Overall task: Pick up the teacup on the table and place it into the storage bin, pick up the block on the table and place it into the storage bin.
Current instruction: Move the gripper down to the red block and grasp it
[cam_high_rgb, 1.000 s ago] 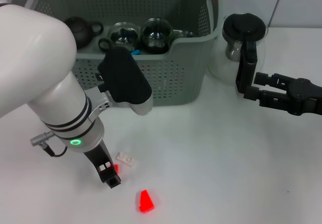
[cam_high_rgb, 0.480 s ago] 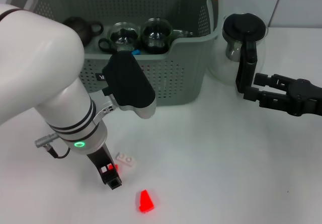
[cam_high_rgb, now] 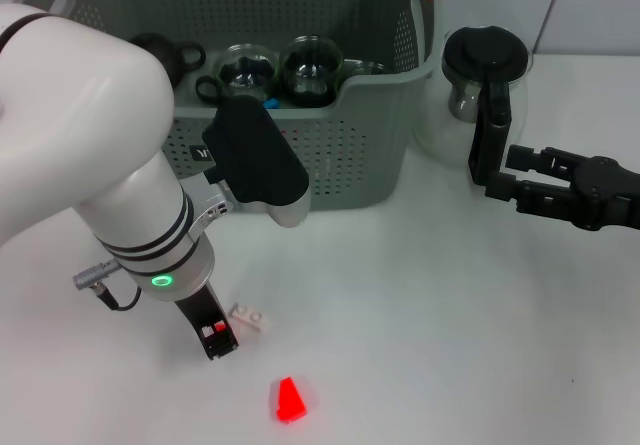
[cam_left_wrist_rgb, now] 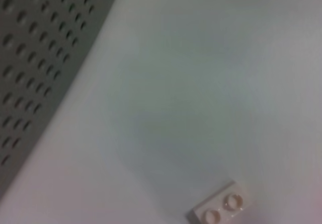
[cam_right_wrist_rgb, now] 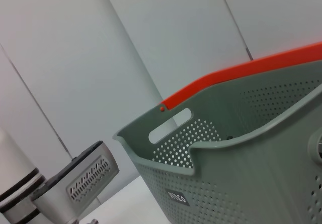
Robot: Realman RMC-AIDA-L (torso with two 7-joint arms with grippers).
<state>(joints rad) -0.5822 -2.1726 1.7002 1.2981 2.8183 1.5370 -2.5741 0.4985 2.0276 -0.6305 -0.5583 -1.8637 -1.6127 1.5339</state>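
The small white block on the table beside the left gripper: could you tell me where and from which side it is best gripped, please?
Probably from straight above, closing across the two long side faces of the white block. It lies flat on the table, two studs up, low and narrow, so the short span should suit the fingers. The left gripper sits right beside it; approaching from the side risks pushing it away.

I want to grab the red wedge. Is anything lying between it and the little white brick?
No. In the head view only bare table lies between the white brick and the red wedge. The left gripper sits right beside the brick, off that stretch.
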